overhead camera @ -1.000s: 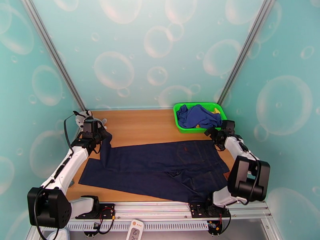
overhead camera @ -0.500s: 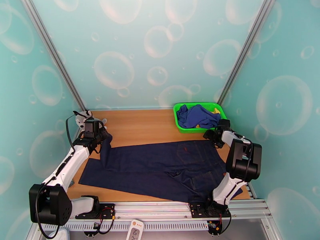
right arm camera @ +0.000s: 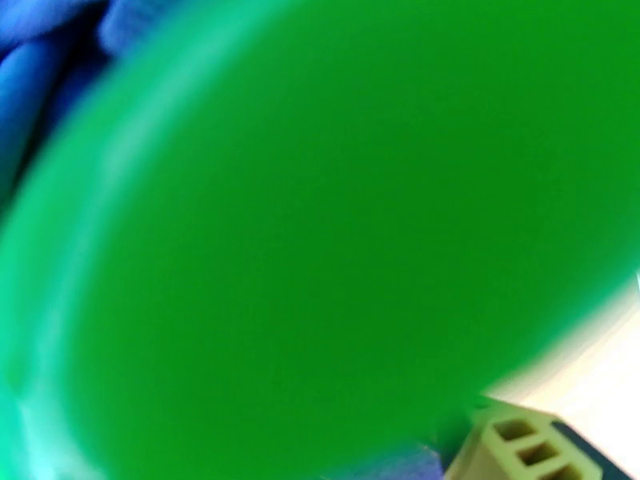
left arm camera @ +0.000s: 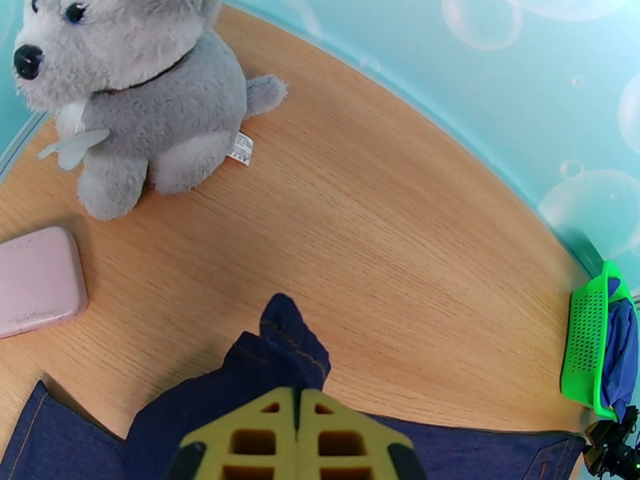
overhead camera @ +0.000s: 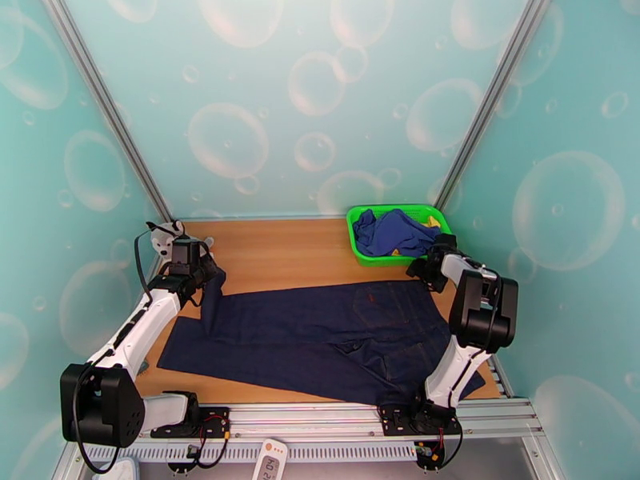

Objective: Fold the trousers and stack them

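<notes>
The dark navy trousers [overhead camera: 320,330] lie spread across the wooden table, waist to the right and legs to the left. My left gripper [overhead camera: 210,275] holds the far leg's hem lifted at the far left. In the left wrist view its fingers [left arm camera: 298,402] are shut together on the denim hem [left arm camera: 282,350]. My right gripper [overhead camera: 420,271] hovers at the far waist corner, right against the green basket. One yellow fingertip [right arm camera: 520,446] shows in the blurred right wrist view, and the jaw gap cannot be read.
A green basket [overhead camera: 356,242] holding a royal-blue garment [overhead camera: 396,232] stands at the back right, and its wall [right arm camera: 320,234] looms close in the right wrist view. A grey plush dog [left arm camera: 136,98] and a pink flat case [left arm camera: 36,278] sit at the back left.
The right arm has moved its elbow back, and its gripper has slid slightly left beside the basket. The left gripper has stayed almost still with the hem.
</notes>
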Tool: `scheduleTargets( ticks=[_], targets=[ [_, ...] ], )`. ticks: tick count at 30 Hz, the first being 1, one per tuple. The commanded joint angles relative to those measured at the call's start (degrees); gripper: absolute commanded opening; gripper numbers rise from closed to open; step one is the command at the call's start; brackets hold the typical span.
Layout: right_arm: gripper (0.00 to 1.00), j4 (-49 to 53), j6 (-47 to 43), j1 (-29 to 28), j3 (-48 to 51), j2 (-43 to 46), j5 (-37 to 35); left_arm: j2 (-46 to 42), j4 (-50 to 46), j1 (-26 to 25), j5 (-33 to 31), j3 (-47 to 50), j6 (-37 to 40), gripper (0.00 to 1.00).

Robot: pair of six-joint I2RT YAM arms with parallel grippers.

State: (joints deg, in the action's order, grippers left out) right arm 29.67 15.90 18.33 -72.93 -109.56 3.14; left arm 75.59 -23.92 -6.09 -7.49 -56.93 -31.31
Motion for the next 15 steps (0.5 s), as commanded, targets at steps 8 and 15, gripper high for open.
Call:
scheduleTargets(
  ticks=[8,15],
  targets=[
    [0.72,5.60,-3.20,-1.67,-3.41,-3.85,-0.62,-0.27,1.44,-0.59,-1.21,-0.39,1.07,0.00],
    [0.67,8.10,-3.92,-2.36,-4.77,-5.11,0.07,-0.26,1.77,-0.51,-1.11,-0.29,1.34,0.00]
  ],
)
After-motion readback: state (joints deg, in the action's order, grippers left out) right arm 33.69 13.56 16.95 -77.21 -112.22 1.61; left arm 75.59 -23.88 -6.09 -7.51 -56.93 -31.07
